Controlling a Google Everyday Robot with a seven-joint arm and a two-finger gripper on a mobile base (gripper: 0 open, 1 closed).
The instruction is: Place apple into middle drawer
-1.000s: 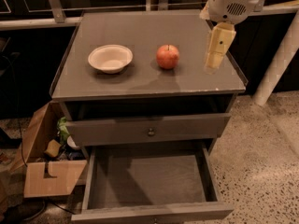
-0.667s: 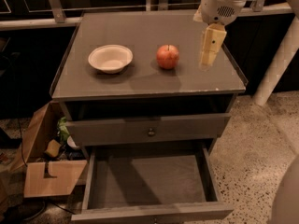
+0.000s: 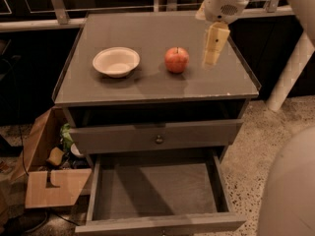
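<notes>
An open brown cardboard box (image 3: 44, 181) sits on the floor left of the grey cabinet (image 3: 147, 90). A shallow white bowl (image 3: 116, 61) rests on the cabinet top. Lower down, the broad grey middle drawer (image 3: 157, 193) stands pulled out. The small red-orange apple (image 3: 176, 59) sits on the top, right of the bowl and apart from it. The cream gripper (image 3: 215, 50) hangs just right of the apple, pointing down; spread or closed cannot be told.

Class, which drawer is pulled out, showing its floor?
The lower drawer, bare inside; the knobbed drawer above shows only its front. The gripper hangs beside the apple.
</notes>
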